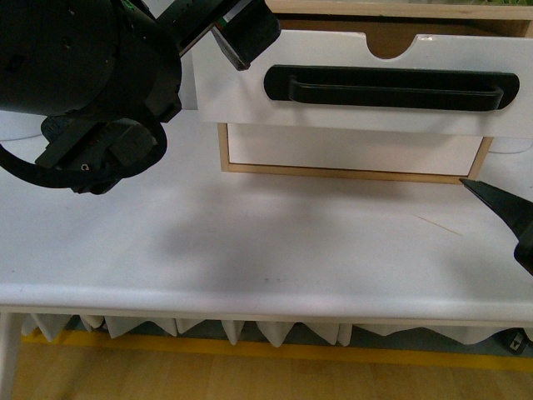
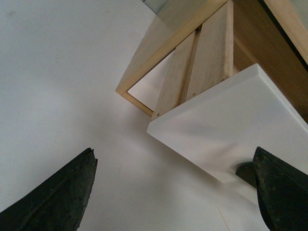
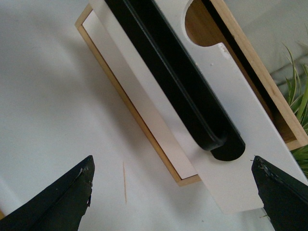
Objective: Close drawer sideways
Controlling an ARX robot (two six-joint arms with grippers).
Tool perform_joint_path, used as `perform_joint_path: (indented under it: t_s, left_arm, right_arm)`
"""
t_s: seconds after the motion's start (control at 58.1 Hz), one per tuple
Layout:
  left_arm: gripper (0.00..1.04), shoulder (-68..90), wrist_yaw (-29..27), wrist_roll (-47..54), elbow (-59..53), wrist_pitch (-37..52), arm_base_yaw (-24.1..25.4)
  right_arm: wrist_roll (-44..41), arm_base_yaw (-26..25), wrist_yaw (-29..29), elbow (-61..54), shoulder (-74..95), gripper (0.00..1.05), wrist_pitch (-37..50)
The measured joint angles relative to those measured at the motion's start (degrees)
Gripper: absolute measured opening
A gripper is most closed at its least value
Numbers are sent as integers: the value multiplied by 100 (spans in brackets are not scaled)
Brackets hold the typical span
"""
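The drawer [image 1: 366,50] has a white front, a long black bar handle [image 1: 391,87] and a half-round notch in its top edge. It stands pulled out of the light-wood cabinet [image 1: 350,173]; its wooden side [image 2: 211,53] shows in the left wrist view. My left gripper [image 2: 174,159] is open and empty, by the left end of the drawer front [image 2: 240,125]. My right gripper [image 3: 173,161] is open and empty, low by the right end of the drawer front [image 3: 231,183], with the handle [image 3: 178,82] ahead of it. One of its fingertips [image 1: 504,208] shows in the front view.
A plain white drawer front [image 1: 350,150] without a handle sits shut below the open one. The cabinet stands on a white table [image 1: 250,250]. My left arm [image 1: 83,83] fills the upper left of the front view. Green plant leaves [image 3: 298,106] show behind the cabinet.
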Motion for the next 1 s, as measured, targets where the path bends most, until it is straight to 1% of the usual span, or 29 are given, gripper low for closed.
perform_joint_path:
  t_s: [0.224,0.568,0.998]
  left_arm:
    - [99,146,74,39,138,0,11]
    - [99,319,197,166,341,0,17]
    - [99,538,343,232,520,11,94]
  right_arm:
    - [52,-44,4,223,210,96,-59]
    - [70,-345,52,546,785,96,155]
    - [48,-334,133,990,1403,96,278]
